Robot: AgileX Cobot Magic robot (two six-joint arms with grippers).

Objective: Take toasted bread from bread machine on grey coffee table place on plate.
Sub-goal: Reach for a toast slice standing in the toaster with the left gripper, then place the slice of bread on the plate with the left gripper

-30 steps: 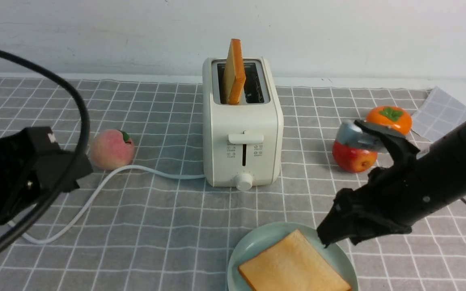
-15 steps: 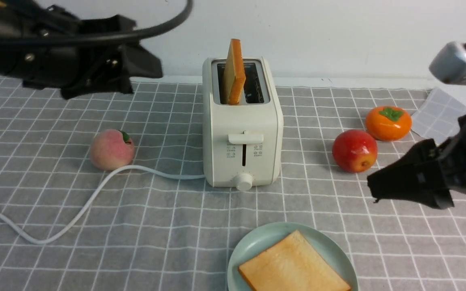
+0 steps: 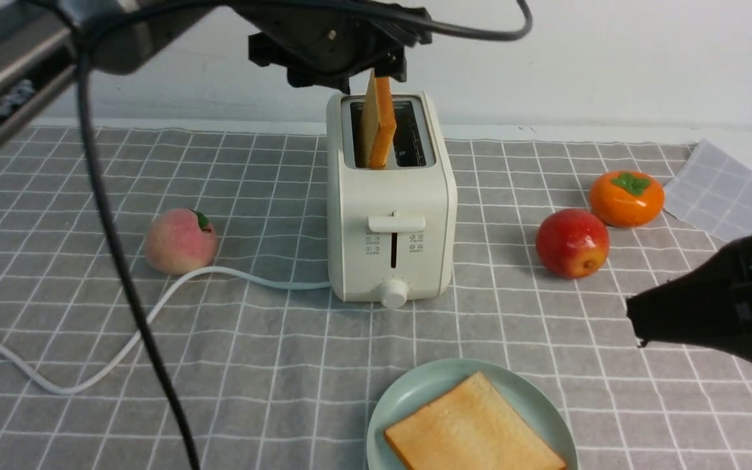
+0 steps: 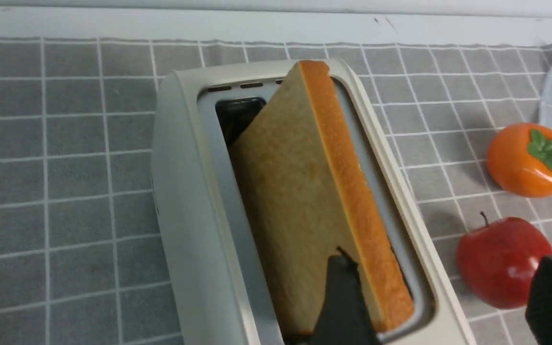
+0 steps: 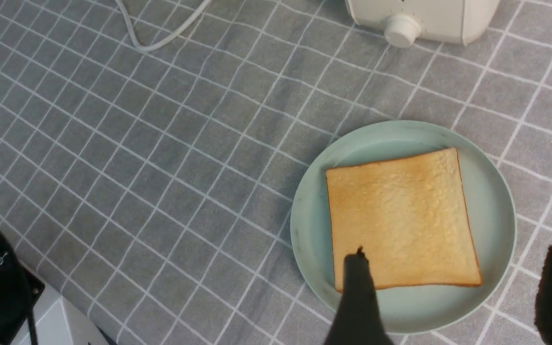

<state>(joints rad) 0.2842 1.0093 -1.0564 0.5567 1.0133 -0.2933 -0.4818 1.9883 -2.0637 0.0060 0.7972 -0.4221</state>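
**One done, one to go**

One toast (image 3: pixel 474 427) lies on the plate (image 3: pixel 408 398) at the near edge of the counter (image 3: pixel 56 294). The other toast (image 3: pixel 378 117) stands in the toaster (image 3: pixel 389 222), mid-counter. The left gripper (image 3: pixel 373 73) is open over it, not gripping yet. The right gripper (image 5: pixel 455 258) is open and empty.

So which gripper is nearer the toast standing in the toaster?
Left. The left gripper is directly above that toast; the right gripper is far off to its right.
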